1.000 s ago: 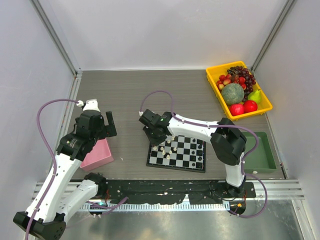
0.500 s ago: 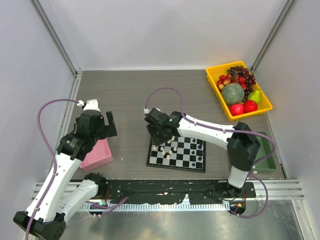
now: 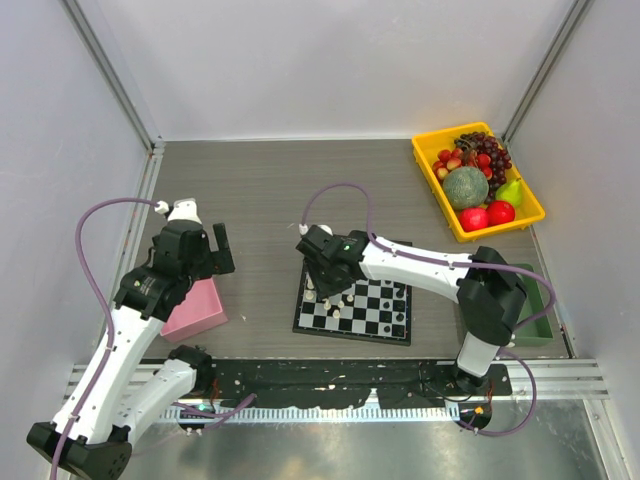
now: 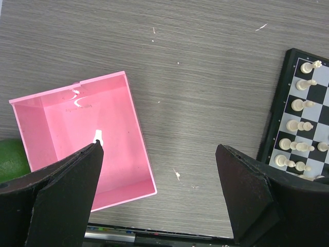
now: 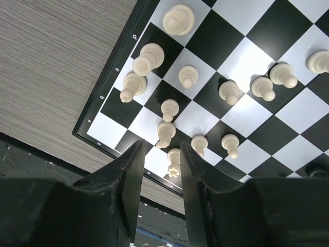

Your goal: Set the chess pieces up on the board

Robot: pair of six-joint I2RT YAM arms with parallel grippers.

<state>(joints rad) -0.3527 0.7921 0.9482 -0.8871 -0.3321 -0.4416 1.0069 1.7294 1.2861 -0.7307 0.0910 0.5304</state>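
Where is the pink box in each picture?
Top external: pink box at the left, partly under the robot.
Left wrist: pink box at the lower left, open.
Right wrist: not in it.
Shared landmark: the board.

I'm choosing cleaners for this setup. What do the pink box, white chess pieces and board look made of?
The pink box looks like thin moulded plastic, smooth, with a glint on its floor. The white chess pieces seem cream plastic with a soft sheen; resin is possible. The board looks smooth and printed, with letters on its black border: plastic or laminate, unclear which.
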